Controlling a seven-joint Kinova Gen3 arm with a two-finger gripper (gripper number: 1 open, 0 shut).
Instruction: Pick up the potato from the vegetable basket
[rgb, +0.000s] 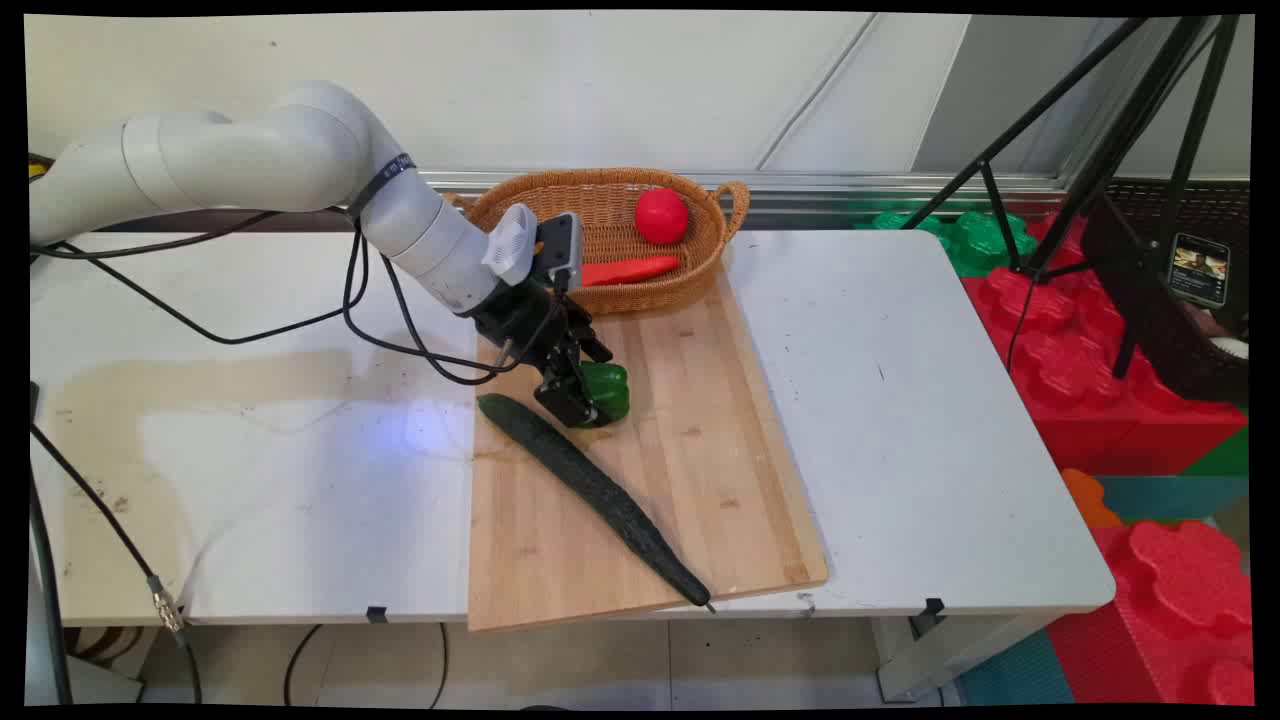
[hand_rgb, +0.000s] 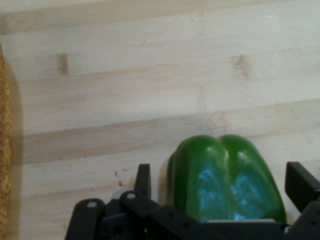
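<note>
Arm reaches in from the left and slants down over the wooden cutting board (rgb: 690, 450) on the desk (rgb: 900, 400). Its hand (rgb: 588, 395) is spread wide around a green bell pepper (hand_rgb: 225, 180), fingers (hand_rgb: 143, 179) flanking it with a gap each side. Pepper rests on the board, just beside a long cucumber (rgb: 590, 490); behind stands a wicker basket (rgb: 610, 195).

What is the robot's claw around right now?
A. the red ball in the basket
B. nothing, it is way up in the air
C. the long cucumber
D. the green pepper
D. The claw sits low on the wooden board with one finger on each side of the green pepper, while the cucumber lies beside it, untouched.
</note>
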